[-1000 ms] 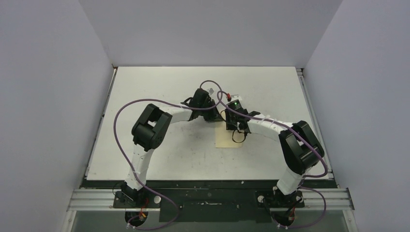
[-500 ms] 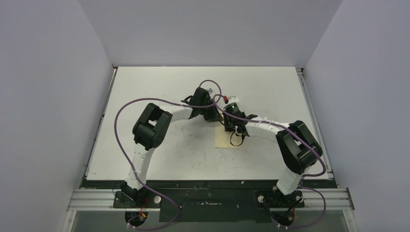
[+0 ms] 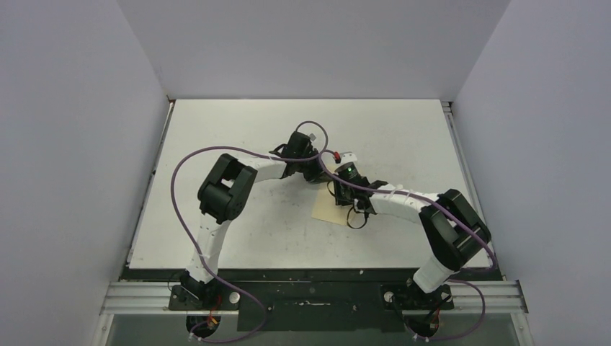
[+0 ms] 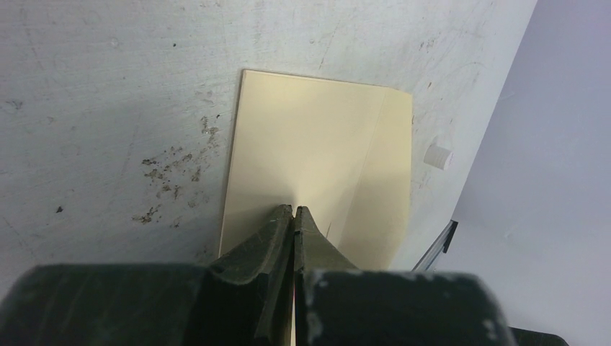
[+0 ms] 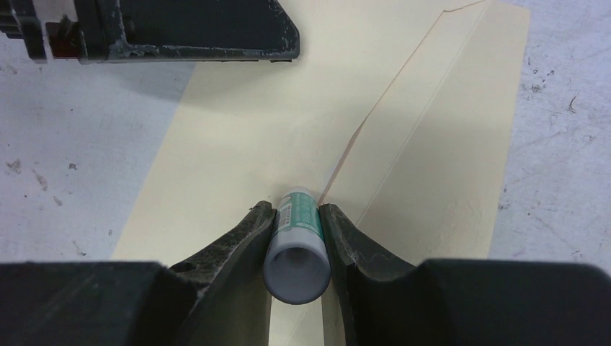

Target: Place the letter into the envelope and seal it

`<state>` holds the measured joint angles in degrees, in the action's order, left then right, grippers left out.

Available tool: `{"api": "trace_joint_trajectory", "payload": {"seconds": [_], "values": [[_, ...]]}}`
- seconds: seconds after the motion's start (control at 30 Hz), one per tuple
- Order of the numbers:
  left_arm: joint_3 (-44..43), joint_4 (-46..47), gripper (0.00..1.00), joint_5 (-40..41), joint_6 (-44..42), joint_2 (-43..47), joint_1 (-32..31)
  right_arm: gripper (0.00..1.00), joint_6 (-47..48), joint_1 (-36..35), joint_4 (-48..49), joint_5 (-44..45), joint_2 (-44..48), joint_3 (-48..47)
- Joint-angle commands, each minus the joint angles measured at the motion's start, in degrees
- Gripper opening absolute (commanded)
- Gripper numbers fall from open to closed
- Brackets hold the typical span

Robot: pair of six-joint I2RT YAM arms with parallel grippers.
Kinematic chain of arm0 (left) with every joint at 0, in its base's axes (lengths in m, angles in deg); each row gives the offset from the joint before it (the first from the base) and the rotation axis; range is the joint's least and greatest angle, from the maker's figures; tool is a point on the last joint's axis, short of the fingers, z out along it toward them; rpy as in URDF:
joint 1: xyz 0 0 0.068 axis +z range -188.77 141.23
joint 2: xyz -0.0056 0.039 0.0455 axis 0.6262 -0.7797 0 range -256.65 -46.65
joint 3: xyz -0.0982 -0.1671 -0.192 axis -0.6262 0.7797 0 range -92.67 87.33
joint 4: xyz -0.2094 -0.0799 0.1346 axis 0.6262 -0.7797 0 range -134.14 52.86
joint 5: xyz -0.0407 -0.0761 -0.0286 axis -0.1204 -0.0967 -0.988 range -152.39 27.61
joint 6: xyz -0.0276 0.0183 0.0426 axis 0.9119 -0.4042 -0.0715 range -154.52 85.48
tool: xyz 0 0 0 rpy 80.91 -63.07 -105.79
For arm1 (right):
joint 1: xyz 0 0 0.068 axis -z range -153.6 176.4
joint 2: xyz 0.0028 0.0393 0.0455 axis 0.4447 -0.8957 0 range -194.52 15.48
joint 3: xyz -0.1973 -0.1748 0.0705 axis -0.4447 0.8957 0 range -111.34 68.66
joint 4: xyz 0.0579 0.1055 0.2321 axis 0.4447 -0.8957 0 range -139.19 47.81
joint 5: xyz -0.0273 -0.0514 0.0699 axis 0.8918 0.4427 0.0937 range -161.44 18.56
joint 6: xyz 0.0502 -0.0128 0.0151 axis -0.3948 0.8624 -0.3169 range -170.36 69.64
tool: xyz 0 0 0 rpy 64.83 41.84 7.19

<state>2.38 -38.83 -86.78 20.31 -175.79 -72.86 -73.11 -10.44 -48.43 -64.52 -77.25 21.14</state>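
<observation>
Envelope lies mid-frame on the worktop, letter presumably inside, unseen; left jaws closed tight, pressing it down; right jaws clamp a glue stick at the flap; dragging could crease or shift the paper.

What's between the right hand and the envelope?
A green-labelled white tube, gripped by the right hand, pointing at the envelope; right wrist view shows it.

Envelope, near end behind left pincer.
</observation>
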Motion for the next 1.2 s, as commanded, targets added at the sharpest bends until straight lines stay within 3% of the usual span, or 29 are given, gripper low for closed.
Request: {"api": "trace_joint_trajectory", "payload": {"seconds": [0.0, 0.2, 0.43, 0.83, 1.17], "values": [[4.7, -10.1, 0.0, 4.7, -2.8, -5.2, -0.3, 0.05, -0.8, 1.2, -1.9, -2.7, -1.1, 0.8], [4.8, -9.4, 0.0, 3.0, -4.3, -5.3, -0.2, 0.05, -2.2, 6.5, 1.6, -4.2, -4.2, -0.3], [4.6, -9.3, 0.0, 2.0, -5.9, -5.4, -0.3, 0.05, -2.1, 7.0, 1.3, -3.1, -7.8, -3.7], [8.2, -4.2, 0.0, 2.1, 0.5, -4.3, -0.2, 0.05, -6.7, -3.3, -3.7, -0.7, -2.4, 1.5], [9.5, -2.9, 0.0, 2.2, 1.8, -4.1, -0.2, 0.05, -7.1, -4.0, -2.5, -1.9, -1.1, 3.9]]}}
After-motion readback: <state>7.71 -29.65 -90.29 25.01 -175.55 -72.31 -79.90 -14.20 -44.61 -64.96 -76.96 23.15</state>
